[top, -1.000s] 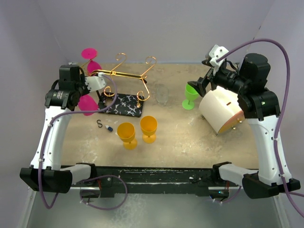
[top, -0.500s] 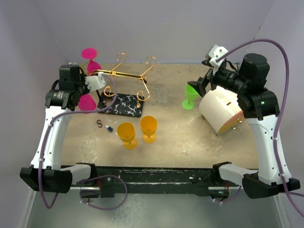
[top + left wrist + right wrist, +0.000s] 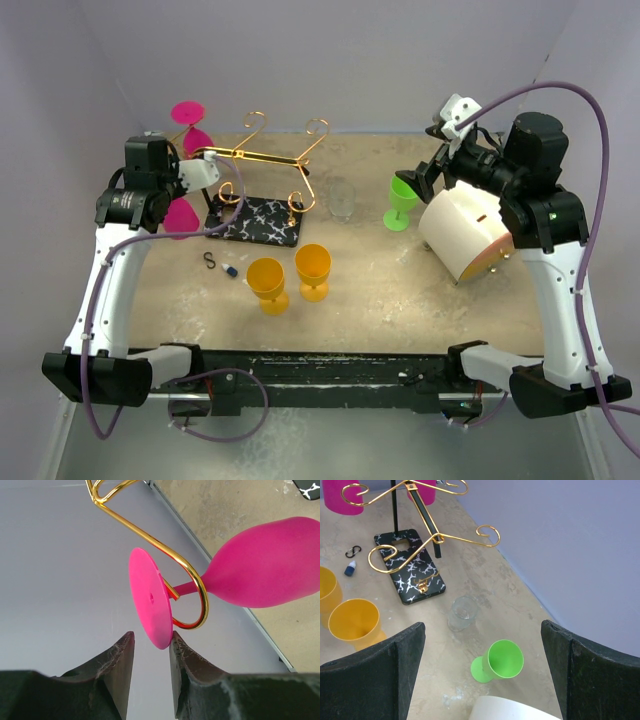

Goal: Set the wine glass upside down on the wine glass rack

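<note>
A pink wine glass hangs upside down in a looped arm of the gold wire wine glass rack (image 3: 195, 580). Its foot (image 3: 150, 597) sits against the loop and its bowl (image 3: 265, 562) is beyond it. My left gripper (image 3: 151, 645) is open around the foot's lower rim: one finger (image 3: 182, 660) touches the rim, the other stands apart. From above, the bowl (image 3: 182, 215) hangs beside the rack's marbled black base (image 3: 255, 220), with the left gripper (image 3: 205, 172) at the rack arm. My right gripper (image 3: 425, 180) is wide open above a green glass (image 3: 504, 659), holding nothing.
A second pink glass (image 3: 190, 125) hangs at the rack's back left. Two orange glasses (image 3: 267, 280) (image 3: 313, 268) stand in front of the base. A clear glass (image 3: 342, 198) and a white cylinder (image 3: 465, 235) are to the right. A small hook (image 3: 209, 261) and a blue bit (image 3: 231, 272) lie nearby.
My left jaws have parted from the pink glass's foot, and the glass stays on the rack arm. The right arm has not moved.
</note>
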